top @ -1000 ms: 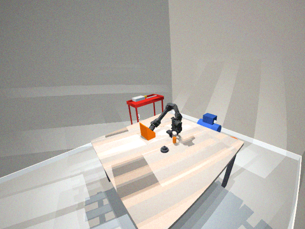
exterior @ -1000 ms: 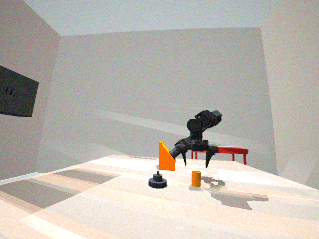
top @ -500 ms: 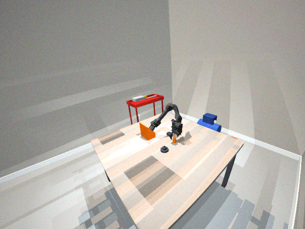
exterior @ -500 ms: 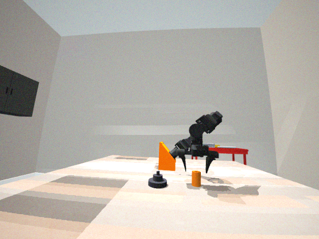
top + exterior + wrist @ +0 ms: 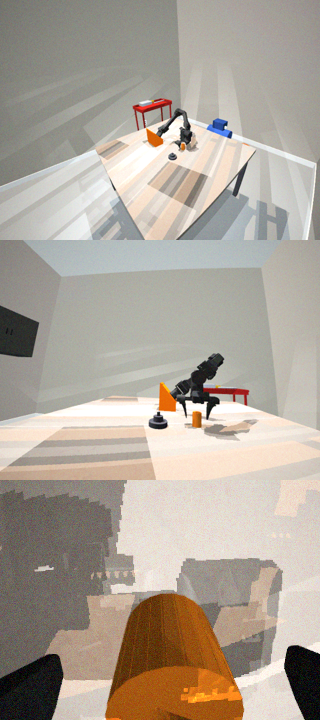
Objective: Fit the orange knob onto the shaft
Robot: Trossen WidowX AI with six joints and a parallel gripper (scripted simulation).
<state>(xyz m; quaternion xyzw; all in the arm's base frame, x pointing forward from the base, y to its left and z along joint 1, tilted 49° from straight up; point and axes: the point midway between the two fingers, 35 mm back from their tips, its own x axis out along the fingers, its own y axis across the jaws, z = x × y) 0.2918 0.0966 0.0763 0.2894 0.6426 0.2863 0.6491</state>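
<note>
Orange cylindrical knob (image 5: 183, 146) (image 5: 196, 419) (image 5: 172, 645), upright on the pale wooden table (image 5: 160, 204) (image 5: 103, 446); black two-fingered hand (image 5: 183, 144) (image 5: 196, 418) (image 5: 175, 664) spread apart, empty. Probably light, rigid, somewhat slippery; best gripped squarely at mid-height.

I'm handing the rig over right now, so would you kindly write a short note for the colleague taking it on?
Tool: open, nothing held, its fingers either side of the orange knob.
Orange knob: upright on the table, off the shaft.
Round pedestal: on the table beside the knob, its shaft bare.
Done: tool brought to the knob; no fitting yet.
Left: grip, lift, line up the flats, push fully down, release. The shaft's flat side cannot be made out.
</note>
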